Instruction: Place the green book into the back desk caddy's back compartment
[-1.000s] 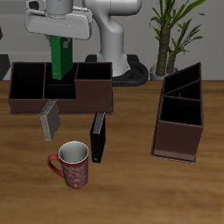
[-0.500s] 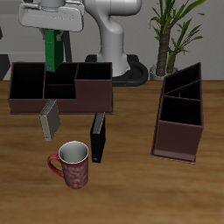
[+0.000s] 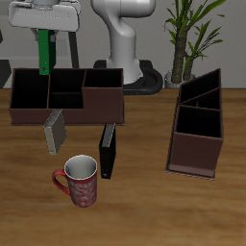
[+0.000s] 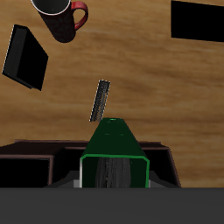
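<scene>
The tool (image 3: 43, 38) is clamping the green book (image 3: 44, 53) by its upper end, with the book hanging upright below the jaws. Over the last second the tool has been carrying the book sideways and upward, so that it is now hanging over the end of the back desk caddy (image 3: 65, 108) rather than over its middle. The back compartment (image 3: 66, 94) is therefore lying off to one side of the tool, and the book is probably needing to be brought back over it before lowering. In the wrist view the book (image 4: 114, 153) is showing bright green covers and dark grey page edges. Beyond the caddy, on the desk (image 3: 144, 202), a grey book (image 3: 56, 131), a black book (image 3: 107, 152) and a red mug (image 3: 79, 181) are resting.
</scene>
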{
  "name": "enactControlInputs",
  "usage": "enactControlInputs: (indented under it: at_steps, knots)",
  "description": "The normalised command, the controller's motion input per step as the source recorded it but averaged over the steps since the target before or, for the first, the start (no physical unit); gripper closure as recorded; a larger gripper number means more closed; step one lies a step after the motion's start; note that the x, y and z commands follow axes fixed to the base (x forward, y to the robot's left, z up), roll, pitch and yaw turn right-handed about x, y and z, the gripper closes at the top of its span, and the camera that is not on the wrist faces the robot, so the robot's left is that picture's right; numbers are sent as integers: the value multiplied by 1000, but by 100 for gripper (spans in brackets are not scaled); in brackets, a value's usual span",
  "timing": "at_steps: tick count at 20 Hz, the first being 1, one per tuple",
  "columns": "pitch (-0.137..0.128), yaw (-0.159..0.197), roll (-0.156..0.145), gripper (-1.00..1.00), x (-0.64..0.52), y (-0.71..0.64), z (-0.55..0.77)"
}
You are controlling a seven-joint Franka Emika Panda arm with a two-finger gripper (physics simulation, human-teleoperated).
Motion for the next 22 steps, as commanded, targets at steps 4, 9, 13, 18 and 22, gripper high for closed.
enactControlInputs:
  at_steps: [4,9,13,18,22]
  knots:
    - [17,39,-27,100,-92,-263,-67]
    - [7,-10,-42,100,-180,-329,-90]
    - [2,-7,-5,100,-216,14,-69]
    - [7,-11,-21,100,-205,-42,-20]
    - [3,4,15,100,-130,33,-34]
